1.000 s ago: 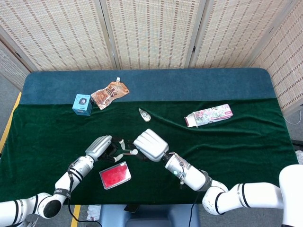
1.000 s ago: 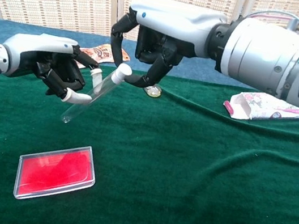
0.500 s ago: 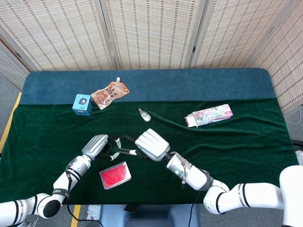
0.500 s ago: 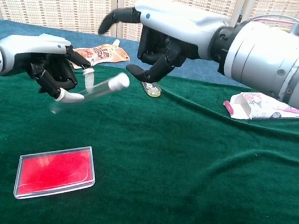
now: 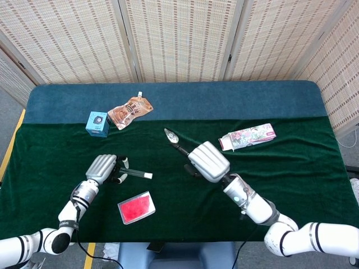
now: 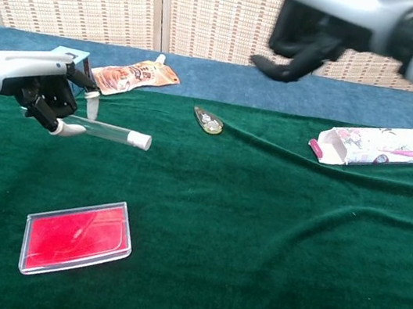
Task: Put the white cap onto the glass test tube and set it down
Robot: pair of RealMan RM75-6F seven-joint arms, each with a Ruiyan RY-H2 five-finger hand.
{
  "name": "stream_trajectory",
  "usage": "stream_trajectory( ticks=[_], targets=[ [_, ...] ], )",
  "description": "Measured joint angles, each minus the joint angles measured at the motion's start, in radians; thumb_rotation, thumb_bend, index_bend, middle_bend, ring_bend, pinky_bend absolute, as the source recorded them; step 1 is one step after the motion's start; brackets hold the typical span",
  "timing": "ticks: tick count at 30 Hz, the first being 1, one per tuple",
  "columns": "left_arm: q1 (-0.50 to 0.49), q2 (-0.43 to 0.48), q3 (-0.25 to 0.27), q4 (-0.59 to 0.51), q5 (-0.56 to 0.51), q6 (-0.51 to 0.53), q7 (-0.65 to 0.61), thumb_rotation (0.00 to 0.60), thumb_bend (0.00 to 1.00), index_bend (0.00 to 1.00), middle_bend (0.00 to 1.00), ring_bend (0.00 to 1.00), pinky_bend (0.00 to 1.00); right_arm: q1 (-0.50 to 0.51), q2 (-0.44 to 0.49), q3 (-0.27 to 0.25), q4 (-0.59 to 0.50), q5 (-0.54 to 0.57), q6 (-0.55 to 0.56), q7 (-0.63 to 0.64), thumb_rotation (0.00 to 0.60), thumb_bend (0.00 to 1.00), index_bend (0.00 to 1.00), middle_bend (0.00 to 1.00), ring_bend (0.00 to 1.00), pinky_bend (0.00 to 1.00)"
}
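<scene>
1. The left hand (image 6: 39, 91) holds the capped test tube (image 6: 111, 132) level above the worktop (image 5: 280, 174), at the left.
2. A flat case (image 6: 78, 237) lies in front of the tube.
3. A small box (image 5: 97, 123) and a pouch (image 5: 129, 110) lie behind it.
4. The right hand (image 5: 207, 161) hovers mid-worktop, with a carton (image 5: 247, 136) to its right.

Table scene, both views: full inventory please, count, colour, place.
glass test tube: 1, clear, held level above the cloth by the left hand
white cap: 1, white, on the tube's end
flat case: 1, red in clear shell, near left
small box: 1, light blue, far left
pouch: 1, brown, beside the box
small oval item: 1, pale, centre
carton: 1, white with pink print, lying right
table: 1, green cloth
left hand: holds the tube
right hand: raised, holds nothing
</scene>
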State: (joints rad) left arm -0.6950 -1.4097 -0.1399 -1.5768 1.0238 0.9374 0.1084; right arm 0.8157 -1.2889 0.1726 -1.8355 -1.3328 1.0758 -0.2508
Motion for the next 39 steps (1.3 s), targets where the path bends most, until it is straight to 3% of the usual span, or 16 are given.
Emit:
stream_trajectory(
  ticks=[10,18,25,27,32,35,39],
  targets=[
    [-0.01,-0.109,0.0,0.159,-0.062,-0.025,0.05,0.6,0.64,0.68,0.92,0.82,0.8,-0.164,0.143,-0.083,0.023,-0.039,0.091,0.11,0.6,0.52,0.11,1.0,1.0,1.0],
    [-0.025,-0.137,-0.003,0.19,-0.117,-0.062,0.103,0.6,0.64,0.54,0.92,0.81,0.8,-0.255,0.163,-0.113,0.109,-0.038,0.131,0.234,0.6,0.52,0.1,1.0,1.0,1.0],
    [-0.019,-0.143,-0.001,0.182,-0.112,-0.029,0.136,0.6,0.52,0.48,0.91,0.78,0.73,-0.325,0.159,-0.123,0.199,-0.03,0.153,0.319,0.6,0.53,0.08,1.0,1.0,1.0],
    [-0.012,-0.137,0.004,0.176,-0.096,-0.011,0.142,0.6,0.49,0.45,0.85,0.72,0.67,-0.348,0.162,-0.124,0.213,-0.027,0.167,0.341,0.6,0.53,0.07,1.0,1.0,1.0],
    [0.004,-0.085,0.01,0.12,-0.088,-0.003,0.149,0.6,0.47,0.38,0.57,0.48,0.51,-0.406,0.184,-0.13,0.232,-0.025,0.203,0.388,0.6,0.53,0.06,0.99,1.0,1.0],
    [0.023,-0.033,0.007,0.068,-0.073,0.024,0.141,0.6,0.46,0.36,0.44,0.34,0.37,-0.439,0.211,-0.141,0.229,-0.031,0.224,0.39,0.6,0.53,0.08,0.89,0.99,0.96],
    [0.066,0.036,0.007,0.009,-0.017,0.115,0.123,0.6,0.46,0.36,0.38,0.28,0.3,-0.491,0.244,-0.157,0.22,-0.052,0.281,0.38,0.6,0.53,0.18,0.6,0.68,0.67]
  ],
)
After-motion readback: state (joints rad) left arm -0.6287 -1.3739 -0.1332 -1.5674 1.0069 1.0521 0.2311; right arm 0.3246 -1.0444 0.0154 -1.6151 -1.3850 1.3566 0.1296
